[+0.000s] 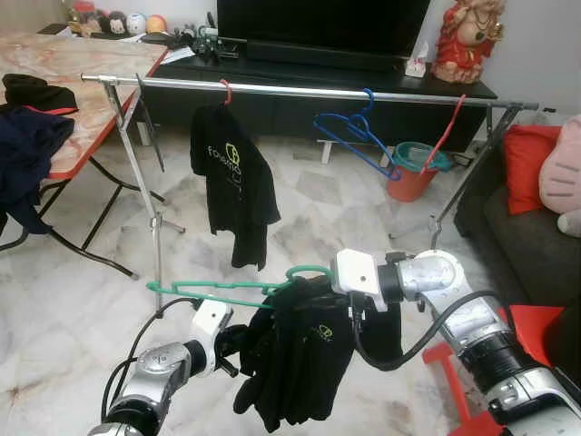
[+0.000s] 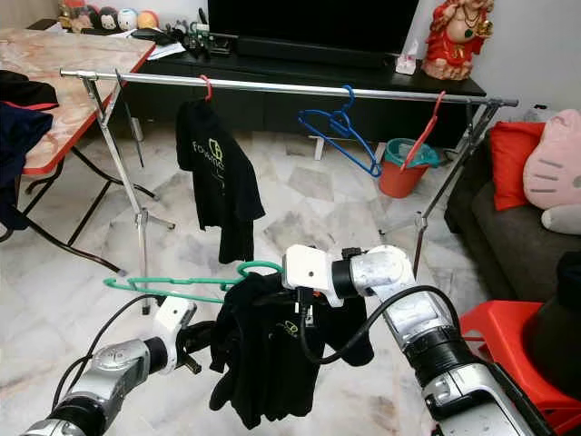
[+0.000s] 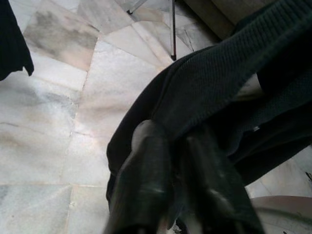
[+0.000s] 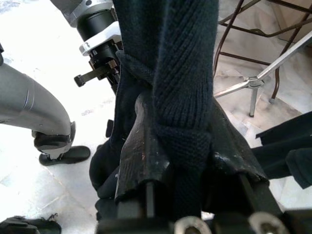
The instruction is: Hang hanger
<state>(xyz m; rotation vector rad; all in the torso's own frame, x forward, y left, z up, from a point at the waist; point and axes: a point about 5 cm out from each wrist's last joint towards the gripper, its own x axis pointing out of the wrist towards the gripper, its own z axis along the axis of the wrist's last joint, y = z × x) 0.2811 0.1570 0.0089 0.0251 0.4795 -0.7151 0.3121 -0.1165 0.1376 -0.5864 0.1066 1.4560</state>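
A green hanger carries a black shirt low in front of me, well short of the silver rail. The hanger's hook curls up beside my right wrist. My right gripper is shut on the shirt's ribbed neck fabric near the hook, its fingers buried in cloth. From lower left, my left gripper is shut on a fold of the same shirt, under the hanger's bar. The hanger's left arm sticks out bare to the left.
On the rail hang another black shirt on a red hanger, a blue hanger and a tilted red hanger. A folding table with clothes stands left, a dark sofa and red stool right, a bucket behind.
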